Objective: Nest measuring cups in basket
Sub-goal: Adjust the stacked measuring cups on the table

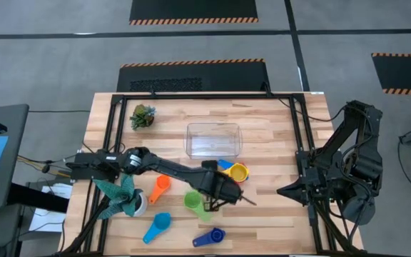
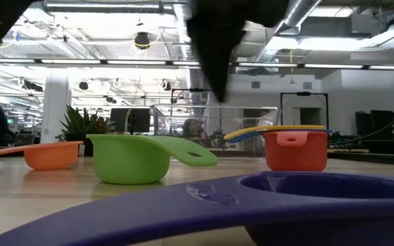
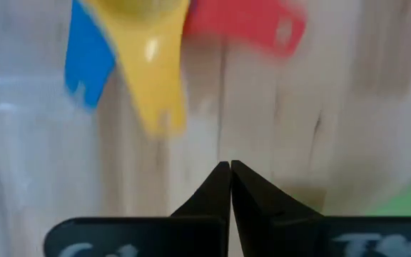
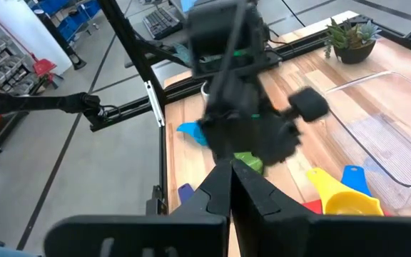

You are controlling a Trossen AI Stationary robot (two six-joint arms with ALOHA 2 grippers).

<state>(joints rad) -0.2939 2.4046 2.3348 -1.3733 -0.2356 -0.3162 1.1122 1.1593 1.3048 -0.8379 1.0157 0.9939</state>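
Note:
My left gripper (image 1: 235,196) (image 3: 230,171) is shut and hangs in the air above the table, its tip (image 2: 219,92) pointing down between the green cup (image 1: 195,201) (image 2: 132,158) and a stack of cups. That stack is a red cup (image 2: 295,150) standing on the table with a yellow cup (image 1: 239,171) (image 3: 152,78) and a blue one (image 3: 88,64) inside it. The orange cup (image 1: 160,187), light blue cup (image 1: 157,227) and dark blue cup (image 1: 209,237) lie apart on the wood. The clear basket (image 1: 213,139) stands just beyond the stack. My right gripper (image 4: 230,168) waits shut at the table's right edge.
A small green plant (image 1: 143,116) stands near the far left corner. A teal leafy plant in a white pot (image 1: 123,196) sits under my left arm near the left edge. A black frame (image 1: 302,143) runs around the tabletop. Bare wood lies right of the stack.

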